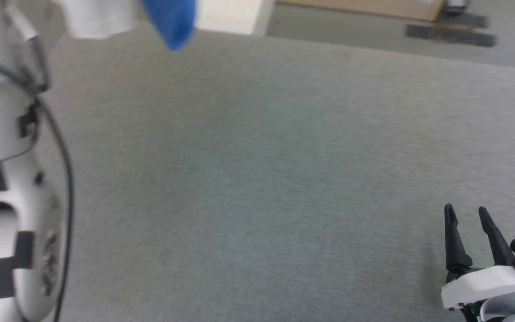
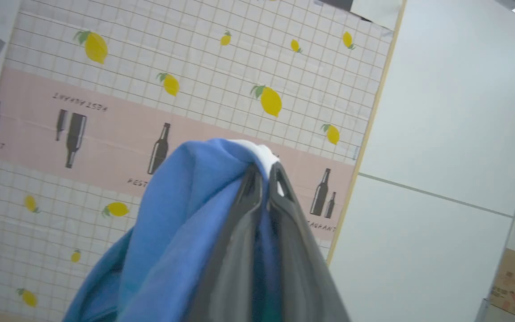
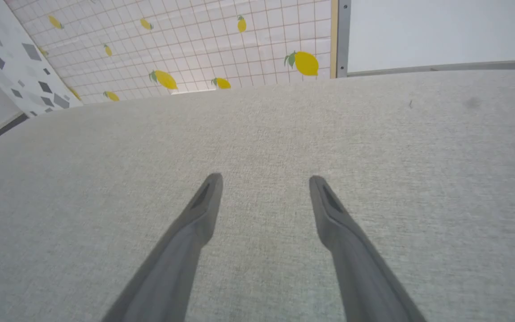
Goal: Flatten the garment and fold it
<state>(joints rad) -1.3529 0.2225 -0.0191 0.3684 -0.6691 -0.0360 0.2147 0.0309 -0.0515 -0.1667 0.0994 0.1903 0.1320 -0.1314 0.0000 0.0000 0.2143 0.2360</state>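
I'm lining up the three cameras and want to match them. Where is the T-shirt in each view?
Head view: the garment at the top edge, left of centre, blue sleeve beside white cloth.
Left wrist view: the garment's blue fabric lower centre, pinched in the shut left gripper.
Right wrist view: the open right gripper above the grey table.
Shared landmark: the lemon-print wall, behind in both wrist views.

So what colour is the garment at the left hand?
Mostly blue, the garment shows some white at the left hand; left wrist view is clearest.
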